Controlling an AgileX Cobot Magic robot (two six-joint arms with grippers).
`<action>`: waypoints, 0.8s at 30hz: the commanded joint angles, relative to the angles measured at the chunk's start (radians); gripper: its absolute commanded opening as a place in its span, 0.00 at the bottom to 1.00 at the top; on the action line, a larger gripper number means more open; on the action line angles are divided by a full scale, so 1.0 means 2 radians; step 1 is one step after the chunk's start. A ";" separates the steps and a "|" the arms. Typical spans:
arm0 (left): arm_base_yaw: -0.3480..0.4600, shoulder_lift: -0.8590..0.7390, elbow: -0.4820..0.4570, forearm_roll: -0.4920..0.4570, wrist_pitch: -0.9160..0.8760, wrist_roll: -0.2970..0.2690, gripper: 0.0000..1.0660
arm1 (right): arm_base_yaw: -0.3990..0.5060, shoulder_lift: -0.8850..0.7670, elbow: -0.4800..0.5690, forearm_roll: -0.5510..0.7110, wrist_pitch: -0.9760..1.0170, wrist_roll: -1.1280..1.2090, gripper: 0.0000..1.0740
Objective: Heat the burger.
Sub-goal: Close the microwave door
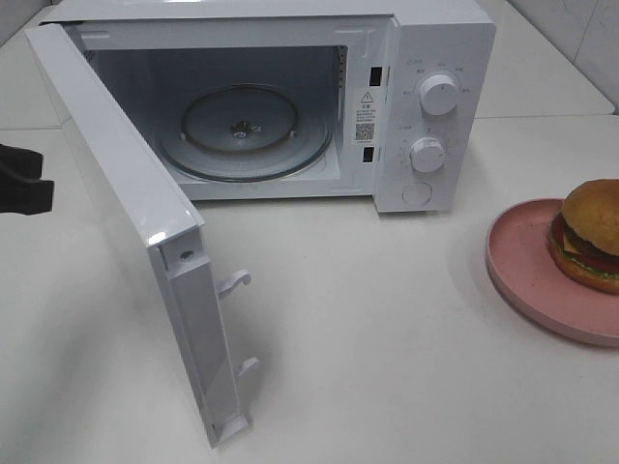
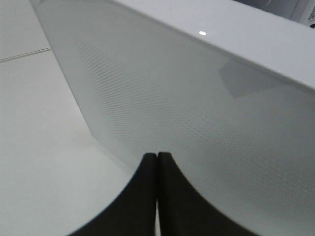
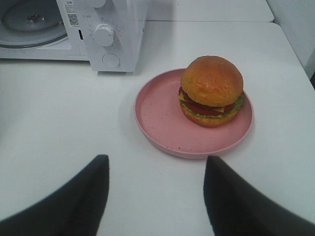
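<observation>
The right gripper (image 3: 155, 196) has its jaws spread wide with nothing between them, hanging above the bare tabletop (image 3: 59, 113). Straight ahead of that gap, a little off to one side, sits the burger (image 3: 211, 91) on the far half of a pink plate (image 3: 157, 115), upright and round (so it has no long axis to line up with; any approach across the bun would do). In the high view the plate lies at the right edge, so the right arm is clearly the nearer one.

The left gripper (image 2: 157, 162) has its jaws pressed together, empty, close against the outer face of the microwave door (image 2: 187, 98). That door stands swung wide open, and the glass turntable (image 1: 244, 130) inside the microwave (image 1: 440, 39) is bare. My reading: the next move is the right arm's reach forward to the burger, which lies well to the right of the oven mouth.
</observation>
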 commanded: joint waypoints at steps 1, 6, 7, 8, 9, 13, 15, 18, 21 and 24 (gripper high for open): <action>-0.017 0.036 -0.008 -0.002 -0.040 -0.001 0.00 | -0.002 -0.012 0.001 -0.001 -0.008 0.001 0.50; -0.034 0.074 -0.033 -0.002 -0.047 -0.001 0.00 | -0.002 -0.012 0.001 -0.001 -0.008 0.001 0.50; -0.034 0.074 -0.033 -0.002 -0.047 -0.001 0.00 | -0.002 -0.012 0.001 -0.001 -0.008 0.001 0.50; -0.041 0.088 -0.044 -0.002 -0.054 -0.001 0.00 | -0.002 -0.012 0.001 -0.001 -0.008 0.001 0.50; -0.044 0.095 -0.050 -0.002 -0.056 -0.001 0.00 | -0.002 -0.012 0.001 -0.001 -0.008 0.001 0.50; -0.052 0.124 -0.072 -0.002 -0.059 -0.001 0.00 | -0.002 -0.012 0.001 -0.001 -0.008 0.001 0.50; -0.054 0.132 -0.078 -0.001 -0.060 -0.001 0.00 | -0.002 -0.012 0.001 -0.001 -0.008 0.001 0.50; -0.063 0.155 -0.098 0.000 -0.066 -0.001 0.00 | -0.002 -0.012 0.001 -0.001 -0.008 0.001 0.50; -0.068 0.174 -0.115 0.000 -0.067 -0.002 0.00 | -0.002 -0.012 0.001 -0.002 -0.008 0.002 0.50; -0.073 0.196 -0.134 0.000 -0.073 -0.002 0.00 | -0.002 -0.012 0.001 -0.002 -0.008 0.002 0.50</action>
